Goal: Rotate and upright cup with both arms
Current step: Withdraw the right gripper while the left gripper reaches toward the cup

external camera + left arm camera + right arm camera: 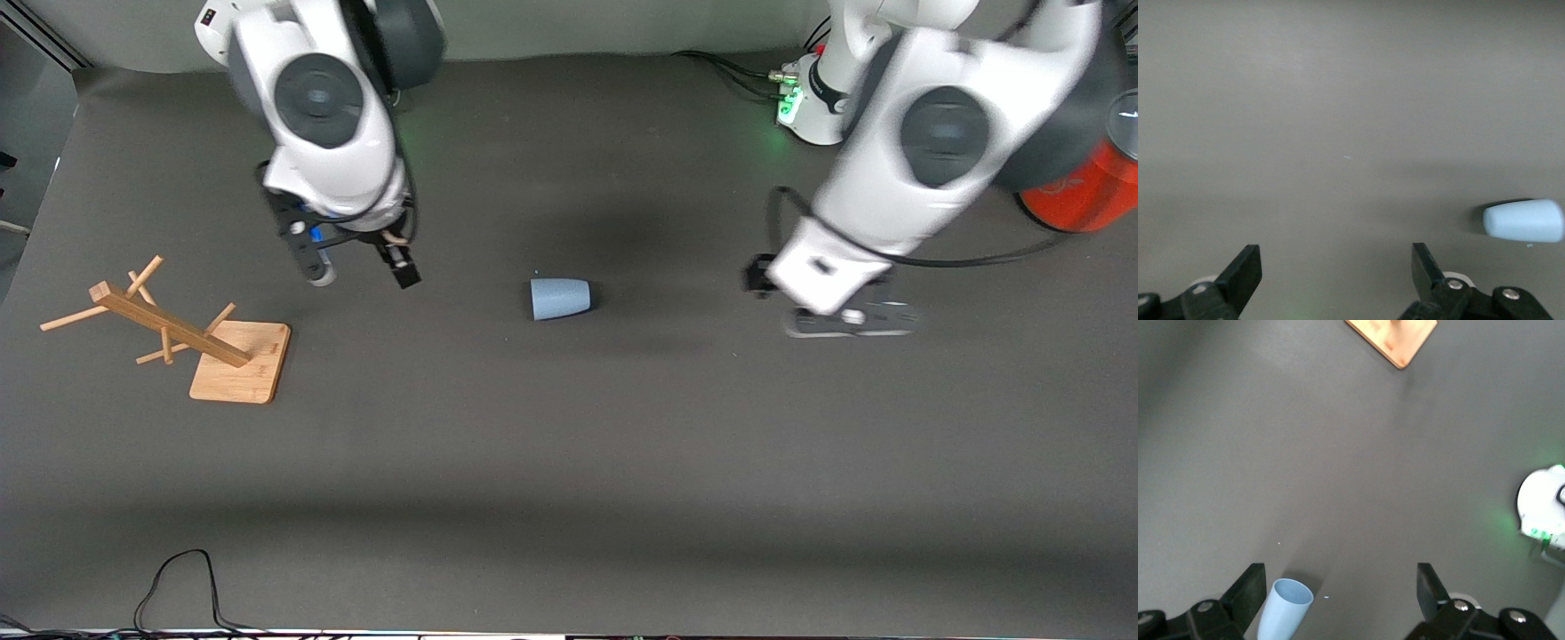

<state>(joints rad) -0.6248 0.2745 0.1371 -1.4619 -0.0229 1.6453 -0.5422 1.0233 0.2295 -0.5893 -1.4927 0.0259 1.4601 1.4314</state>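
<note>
A dark grey mat covers the table from edge to edge. The cup, a small light-blue tumbler, lies on its side near the centre of the mat, with its open mouth toward the right arm's end of the table and its closed base toward the left arm's end.

The right gripper hangs over bare mat at about 9 o'clock from the cup, well apart from it, with its fingers spread. The right wrist view shows the cup just beside one fingertip.

The left gripper hangs over bare mat at about 3 o'clock from the cup, also well apart. Its fingers are spread wide, and nothing lies between them.

A wooden cup rack stands at 9 o'clock, toward the right arm's end. An orange canister stands at about 2 o'clock, partly hidden by the left arm.
</note>
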